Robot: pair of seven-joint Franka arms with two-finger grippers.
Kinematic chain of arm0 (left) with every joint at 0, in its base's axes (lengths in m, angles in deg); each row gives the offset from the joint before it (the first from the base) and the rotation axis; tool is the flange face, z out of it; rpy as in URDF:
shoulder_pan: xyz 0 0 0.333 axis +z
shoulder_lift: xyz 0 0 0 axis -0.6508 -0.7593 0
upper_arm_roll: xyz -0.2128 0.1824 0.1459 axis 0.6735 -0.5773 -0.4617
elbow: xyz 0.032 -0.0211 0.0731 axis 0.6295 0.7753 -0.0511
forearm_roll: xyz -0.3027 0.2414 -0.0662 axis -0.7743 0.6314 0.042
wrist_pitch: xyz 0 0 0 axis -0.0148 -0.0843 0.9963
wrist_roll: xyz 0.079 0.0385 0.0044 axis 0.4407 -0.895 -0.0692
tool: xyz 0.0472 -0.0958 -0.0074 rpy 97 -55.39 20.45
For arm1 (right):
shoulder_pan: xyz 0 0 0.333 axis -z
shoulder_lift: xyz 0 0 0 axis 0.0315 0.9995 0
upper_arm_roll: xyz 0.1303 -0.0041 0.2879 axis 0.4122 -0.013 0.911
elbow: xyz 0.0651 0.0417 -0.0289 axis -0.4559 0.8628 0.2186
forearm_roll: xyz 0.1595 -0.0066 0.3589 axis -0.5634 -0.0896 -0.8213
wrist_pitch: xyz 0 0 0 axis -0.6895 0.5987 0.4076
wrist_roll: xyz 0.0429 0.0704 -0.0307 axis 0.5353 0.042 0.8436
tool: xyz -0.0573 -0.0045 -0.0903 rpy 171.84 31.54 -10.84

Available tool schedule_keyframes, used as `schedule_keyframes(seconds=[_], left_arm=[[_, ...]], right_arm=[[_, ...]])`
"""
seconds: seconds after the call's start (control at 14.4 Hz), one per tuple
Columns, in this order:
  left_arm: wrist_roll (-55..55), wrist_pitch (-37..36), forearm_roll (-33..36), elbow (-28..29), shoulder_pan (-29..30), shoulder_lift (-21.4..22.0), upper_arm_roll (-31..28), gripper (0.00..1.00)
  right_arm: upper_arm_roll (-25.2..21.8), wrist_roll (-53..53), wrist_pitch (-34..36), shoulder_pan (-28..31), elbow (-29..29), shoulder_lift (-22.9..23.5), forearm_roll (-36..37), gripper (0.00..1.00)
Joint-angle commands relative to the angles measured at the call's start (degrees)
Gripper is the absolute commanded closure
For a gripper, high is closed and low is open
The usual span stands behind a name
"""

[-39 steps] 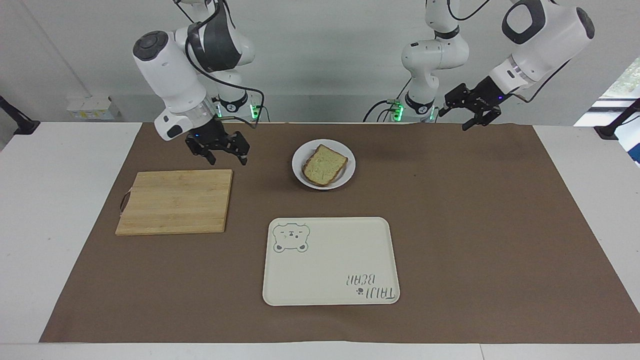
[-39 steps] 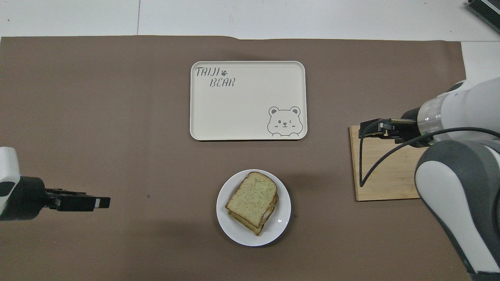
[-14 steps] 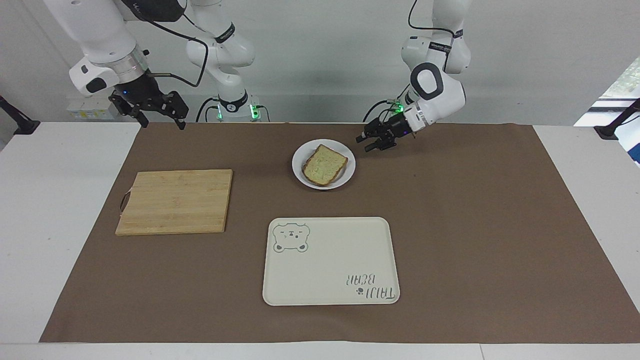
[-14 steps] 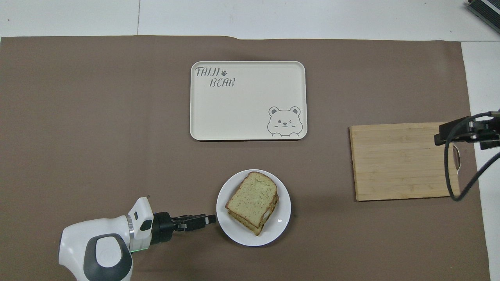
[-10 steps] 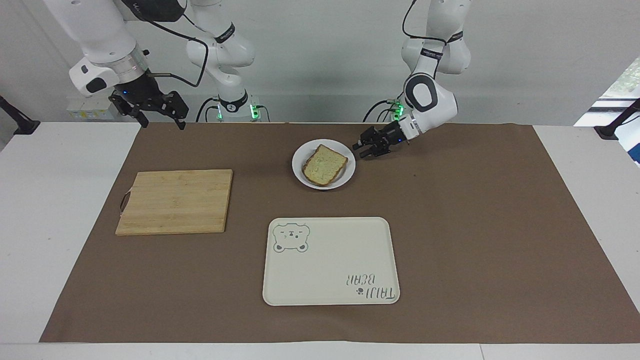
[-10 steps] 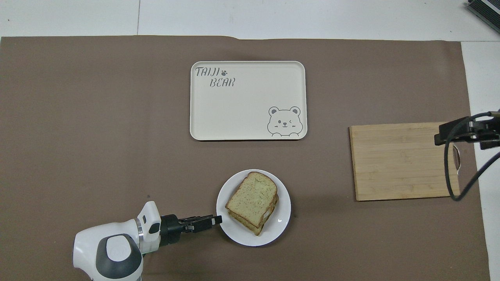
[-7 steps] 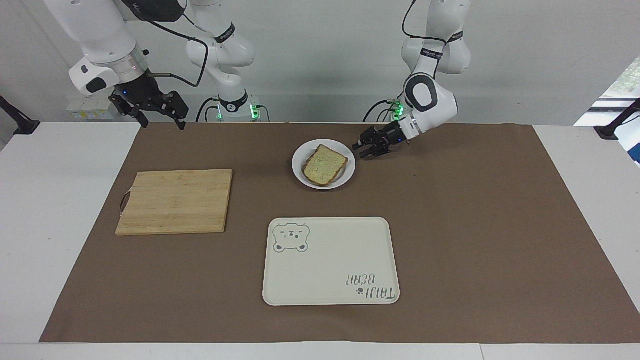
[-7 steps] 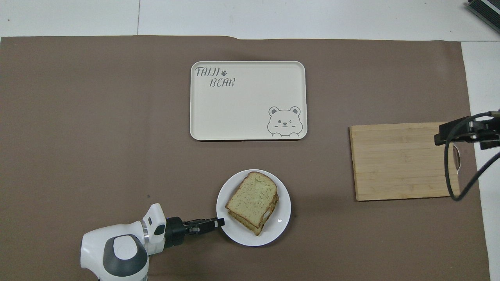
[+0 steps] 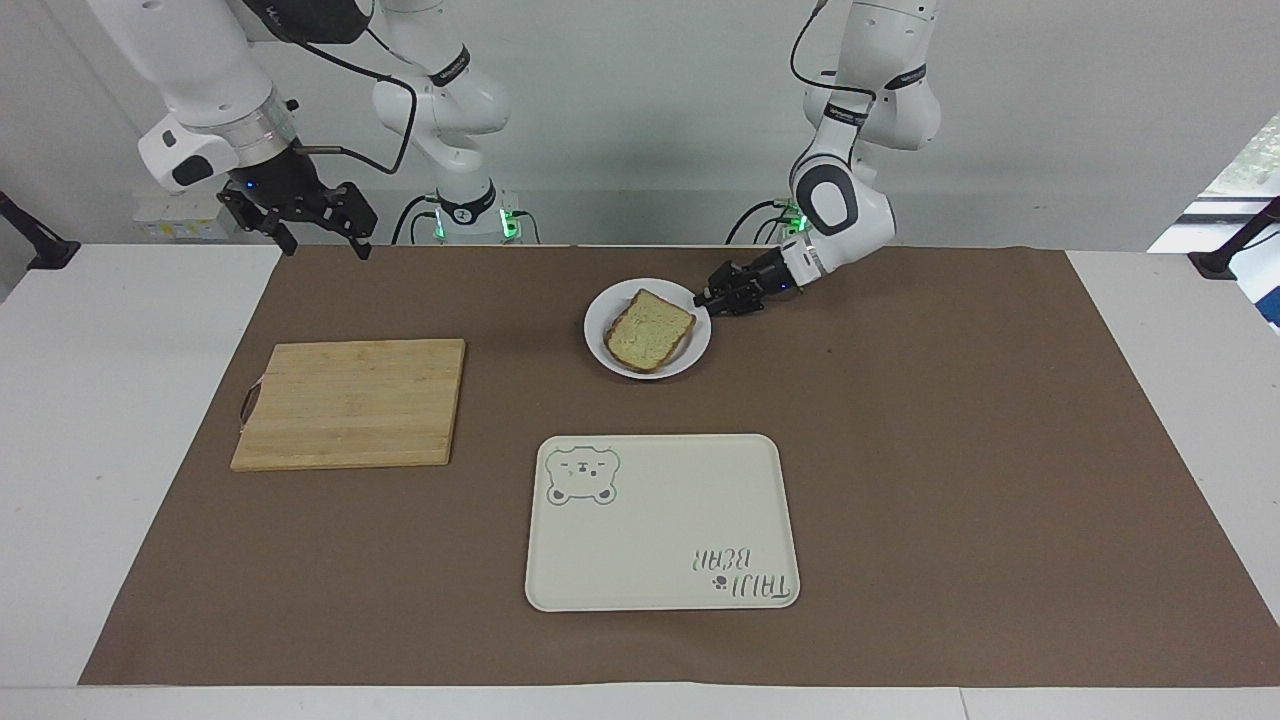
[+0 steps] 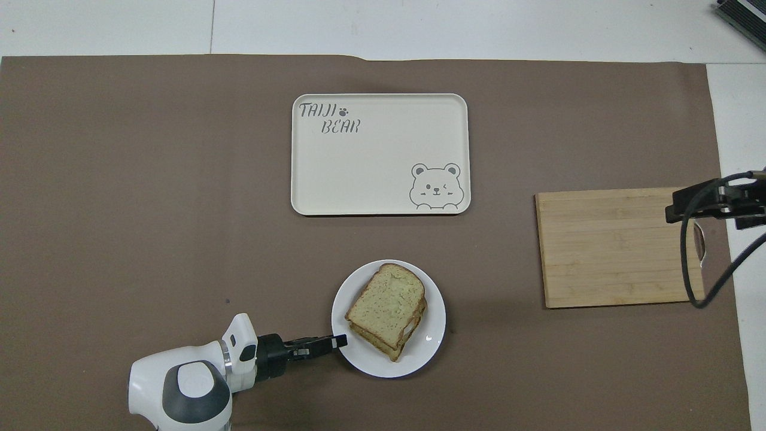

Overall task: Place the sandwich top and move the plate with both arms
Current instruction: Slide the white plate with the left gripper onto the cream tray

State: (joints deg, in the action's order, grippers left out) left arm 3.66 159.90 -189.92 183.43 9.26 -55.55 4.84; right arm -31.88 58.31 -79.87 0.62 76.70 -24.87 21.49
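Note:
The sandwich top (image 9: pixel 650 328) (image 10: pixel 386 302) lies on the stacked sandwich on the small white plate (image 9: pixel 597 330) (image 10: pixel 434 341). That plate sits on the brown mat near the robots. My left gripper (image 9: pixel 706 298) (image 10: pixel 341 341) is low at the plate's rim on the left arm's side. Its jaws are part open above the rim's edge, and the plate rests flat on the mat. My right gripper (image 9: pixel 322 240) (image 10: pixel 673 211) hangs open and holds nothing. It waits high over the handle end of the cutting board, at the right arm's end of the table.
A cream tray (image 9: pixel 660 520) (image 10: pixel 380 155) with a bear drawing lies farther from the robots than the plate. A wooden cutting board (image 9: pixel 350 400) (image 10: pixel 610 248) lies toward the right arm's end. A brown mat covers the table.
My left gripper has swung in low from the left arm's end, reached the plate's rim and narrowed its jaws above it. The right arm rose off the board and then stayed still.

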Motion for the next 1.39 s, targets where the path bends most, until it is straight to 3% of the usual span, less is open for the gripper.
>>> schedule_keyframes(seconds=[0.0, 0.69, 0.83, 0.9, 0.97, 1.32], left_arm=[[1.3, 1.8, -4.1, 0.0, -2.0, -0.4, -0.6, 0.59], [1.3, 5.4, -9.2, -0.8, -4.6, -0.9, -0.2, 0.66], [1.3, 5.5, -9.7, -1.0, -4.7, -1.2, -0.2, 0.75], [1.4, 5.8, -9.8, -1.0, -4.7, -1.2, -0.2, 0.94], [1.3, 7.4, -9.8, -1.1, -5.0, -1.2, -0.1, 1.00], [1.2, 9.5, -9.8, -1.3, -6.9, -1.2, -0.2, 1.00]], right_arm=[[0.0, 1.1, 0.7, 0.3, -1.3, 0.7, -1.1, 0.00], [0.1, 1.1, 0.7, 0.3, -1.3, 0.7, -1.1, 0.00], [0.1, 1.1, 0.7, 0.3, -1.3, 0.7, -1.1, 0.00], [0.1, 1.0, 0.7, 0.3, -1.3, 0.7, -1.1, 0.00], [0.1, 1.1, 0.7, 0.3, -1.3, 0.7, -1.1, 0.00], [0.1, 1.0, 0.7, 0.3, -1.3, 0.7, -1.1, 0.00]])
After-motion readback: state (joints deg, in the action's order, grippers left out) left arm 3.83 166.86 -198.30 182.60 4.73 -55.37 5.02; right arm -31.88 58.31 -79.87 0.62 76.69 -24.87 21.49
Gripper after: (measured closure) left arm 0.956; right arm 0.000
